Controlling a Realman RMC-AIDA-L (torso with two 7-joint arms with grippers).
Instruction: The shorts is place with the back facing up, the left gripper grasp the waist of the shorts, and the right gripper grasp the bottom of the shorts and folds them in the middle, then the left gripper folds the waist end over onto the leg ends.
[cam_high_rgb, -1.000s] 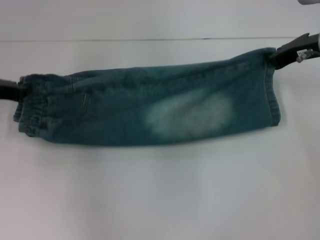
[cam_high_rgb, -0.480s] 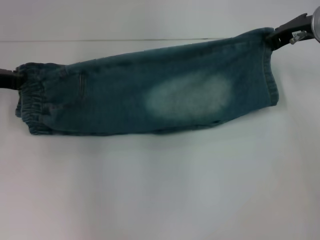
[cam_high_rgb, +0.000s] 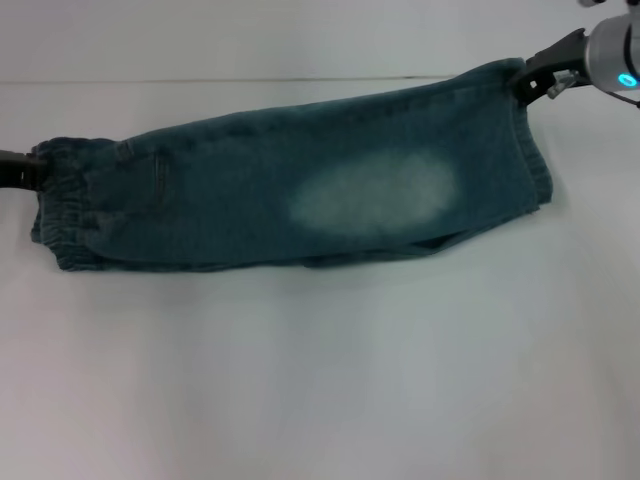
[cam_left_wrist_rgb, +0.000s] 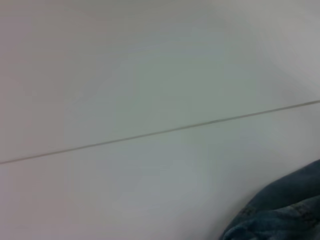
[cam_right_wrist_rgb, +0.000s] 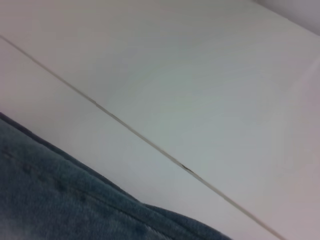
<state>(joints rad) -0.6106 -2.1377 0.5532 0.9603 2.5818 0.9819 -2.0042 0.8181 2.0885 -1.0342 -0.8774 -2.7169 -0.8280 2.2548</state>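
Observation:
The shorts (cam_high_rgb: 250, 190) are doubled lengthwise into one long blue-green denim strip stretched left to right across the white table, with a pale faded patch (cam_high_rgb: 375, 190) on top. The gathered waist (cam_high_rgb: 62, 210) is at the left end, and my left gripper (cam_high_rgb: 30, 172) is shut on its far corner at the picture's left edge. The bottom of the shorts (cam_high_rgb: 537, 170), a stitched leg hem, is at the right end. My right gripper (cam_high_rgb: 525, 80) is shut on its far corner, holding it higher. Each wrist view shows only a bit of denim (cam_left_wrist_rgb: 285, 210) (cam_right_wrist_rgb: 60, 200) and no fingers.
The white table (cam_high_rgb: 320, 380) spreads wide in front of the shorts. A thin dark seam (cam_high_rgb: 250, 80) runs across the table behind them, and it also shows as a seam (cam_left_wrist_rgb: 150, 134) in the left wrist view and a seam (cam_right_wrist_rgb: 150, 145) in the right wrist view.
My right gripper has carried the hem corner farther back, then slightly left. The strip's right end and the near edge slid back. The left gripper has hardly moved.

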